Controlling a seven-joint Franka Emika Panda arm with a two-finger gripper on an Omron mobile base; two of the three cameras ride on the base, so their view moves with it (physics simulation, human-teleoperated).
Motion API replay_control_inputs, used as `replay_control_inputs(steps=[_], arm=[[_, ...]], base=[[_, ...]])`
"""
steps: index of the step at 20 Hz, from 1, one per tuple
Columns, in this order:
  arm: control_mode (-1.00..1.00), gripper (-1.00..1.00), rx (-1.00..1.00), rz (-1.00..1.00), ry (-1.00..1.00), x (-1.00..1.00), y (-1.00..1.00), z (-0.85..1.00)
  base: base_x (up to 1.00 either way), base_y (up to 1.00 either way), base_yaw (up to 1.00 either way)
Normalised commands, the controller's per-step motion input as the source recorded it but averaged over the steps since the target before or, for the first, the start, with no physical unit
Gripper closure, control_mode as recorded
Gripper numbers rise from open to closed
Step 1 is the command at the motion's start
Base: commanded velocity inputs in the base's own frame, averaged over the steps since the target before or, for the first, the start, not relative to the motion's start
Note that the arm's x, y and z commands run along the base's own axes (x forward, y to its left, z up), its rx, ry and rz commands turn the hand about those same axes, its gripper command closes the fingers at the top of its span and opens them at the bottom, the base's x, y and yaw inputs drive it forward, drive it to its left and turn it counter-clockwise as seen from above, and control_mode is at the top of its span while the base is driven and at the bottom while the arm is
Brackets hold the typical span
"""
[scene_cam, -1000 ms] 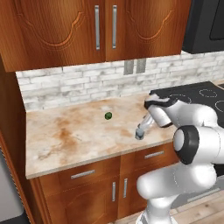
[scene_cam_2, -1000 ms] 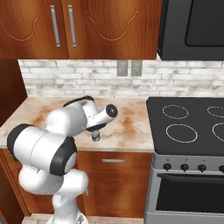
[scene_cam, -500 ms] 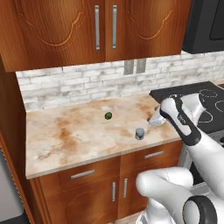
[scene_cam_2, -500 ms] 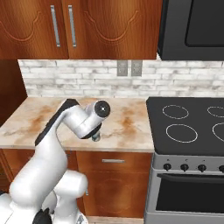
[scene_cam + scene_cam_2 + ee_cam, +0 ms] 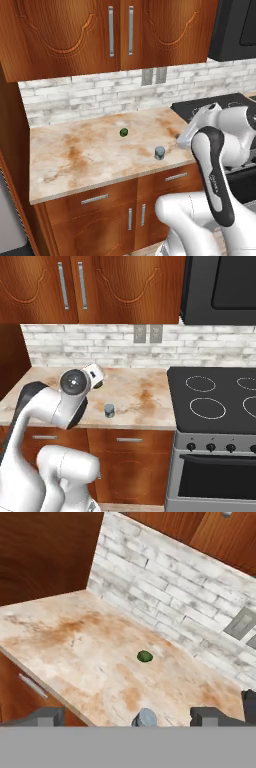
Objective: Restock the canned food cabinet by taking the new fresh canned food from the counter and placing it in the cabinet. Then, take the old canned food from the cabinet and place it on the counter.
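Pincer [image 5: 126, 716] risen off old canned food [image 5: 159, 152], wide open, empty, can near counter [image 5: 75, 165] front edge

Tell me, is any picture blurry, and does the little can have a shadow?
Left base view: sharp, evenly lit, the old canned food shows hardly any shadow on the counter. Right base view: equally sharp, no glare. Hand view: softer and grainier, tilted, can cut off at the bottom.

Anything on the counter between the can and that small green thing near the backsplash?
No. In the left base view, only bare marbled counter lies between the can and the green object; the hand view shows the same.
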Motion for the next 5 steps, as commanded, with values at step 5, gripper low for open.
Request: replay_control_inputs(steps=[5], arm=[[-1.0,-1.0,-0.01,-0.46,-0.13,-0.62,-0.08,1.0]], base=[[0.0,0.0,0.0]])
